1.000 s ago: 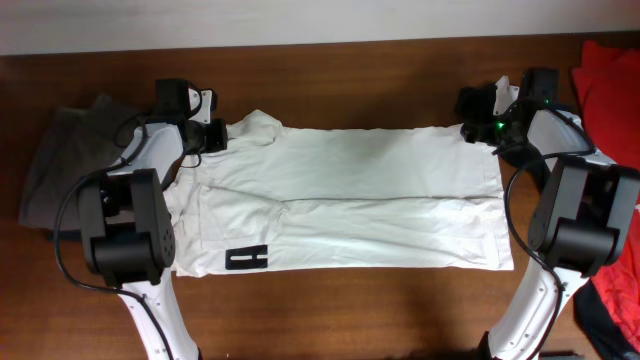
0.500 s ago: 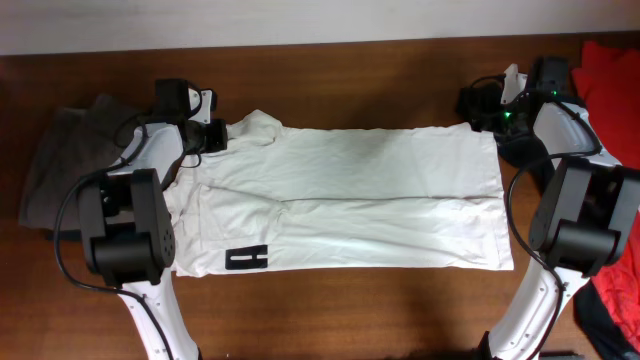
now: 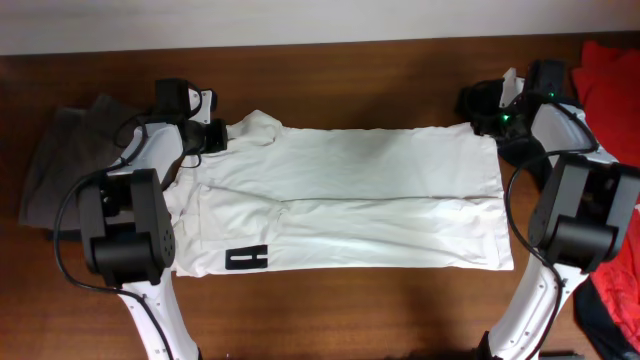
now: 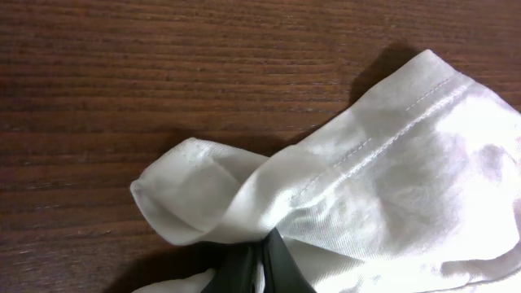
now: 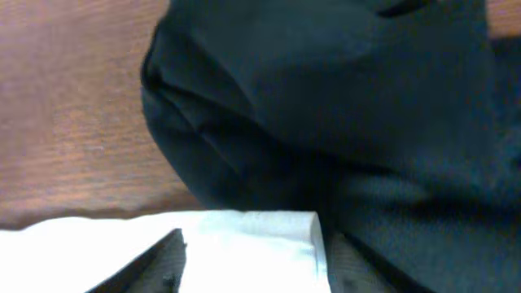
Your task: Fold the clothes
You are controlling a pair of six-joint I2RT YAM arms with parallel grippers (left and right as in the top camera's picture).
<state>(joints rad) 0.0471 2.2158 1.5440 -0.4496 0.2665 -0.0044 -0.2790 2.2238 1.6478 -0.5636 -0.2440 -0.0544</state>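
A brown wooden table [image 3: 330, 310] meets a pale wall [image 3: 300, 20].

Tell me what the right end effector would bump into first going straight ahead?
Probably the edge of the white shirt, lying between the open fingers of the right end effector; just past it sits a blurry black shape, though depth is unclear.

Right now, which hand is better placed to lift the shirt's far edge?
Left. The left hand is shut on the white shirt's bunched corner; the right hand is open at its corner.
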